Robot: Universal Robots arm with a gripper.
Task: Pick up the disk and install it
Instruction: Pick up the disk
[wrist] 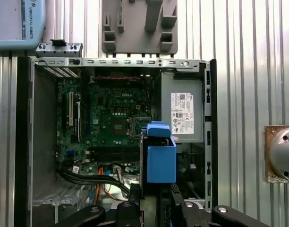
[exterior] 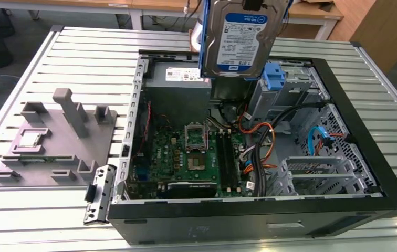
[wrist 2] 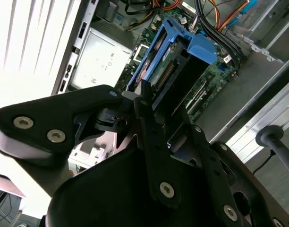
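Observation:
The disk (exterior: 239,39) is a silver drive with a white-and-blue label and a blue bracket along its sides. In the exterior view it hangs upright in the air above the back of the open computer case (exterior: 366,173). My gripper (wrist 2: 149,101) is shut on its upper end, with black fingers (wrist 2: 156,142) clamped on either side. In the first wrist view the disk (wrist: 161,161) appears end-on, with its blue bracket over the case interior beside the power supply. The gripper (wrist: 156,205) sits just behind it.
Inside the case lie the motherboard (exterior: 191,157), a grey power supply box (exterior: 181,79) with a white sticker, orange and black cables (exterior: 269,131), and a drive cage carrying a bare blue latch (exterior: 274,79). A grey fixture (exterior: 58,136) stands on the slatted table (exterior: 93,52) at the exterior view's left.

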